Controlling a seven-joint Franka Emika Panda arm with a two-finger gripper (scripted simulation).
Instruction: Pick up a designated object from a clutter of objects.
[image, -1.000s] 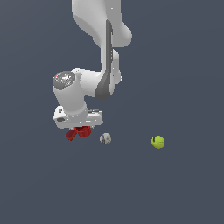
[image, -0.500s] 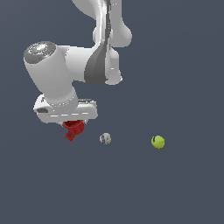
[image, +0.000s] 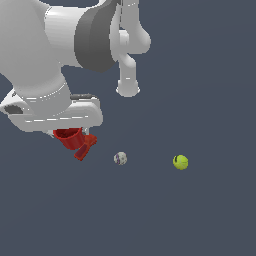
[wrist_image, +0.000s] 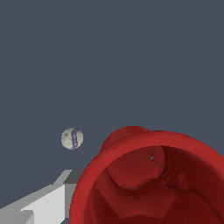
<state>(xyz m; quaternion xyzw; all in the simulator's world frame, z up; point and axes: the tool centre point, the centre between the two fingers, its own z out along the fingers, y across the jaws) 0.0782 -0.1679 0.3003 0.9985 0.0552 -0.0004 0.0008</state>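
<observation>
The red cup (image: 68, 138) hangs just under my gripper (image: 70, 129), whose white hand covers its top. In the wrist view the cup (wrist_image: 148, 183) fills the lower right, open rim toward the camera, with one grey finger (wrist_image: 43, 204) against its outer wall. The other finger is hidden. The gripper looks shut on the cup's wall. The red drill (image: 86, 146) pokes out beside the cup, toward the exterior view's right. The whitish ball (image: 120, 158) lies further right and also shows in the wrist view (wrist_image: 72, 138). The yellow-green tennis ball (image: 180, 161) is furthest right.
My large white arm (image: 45, 55) fills the upper part of the exterior view's left and hides what lies behind it. The ground is a flat dark grey surface (image: 200, 215).
The arm has grown much larger in the exterior view and shifted to its left. The red cup moved with the hand, away from the drill. Both balls stayed put.
</observation>
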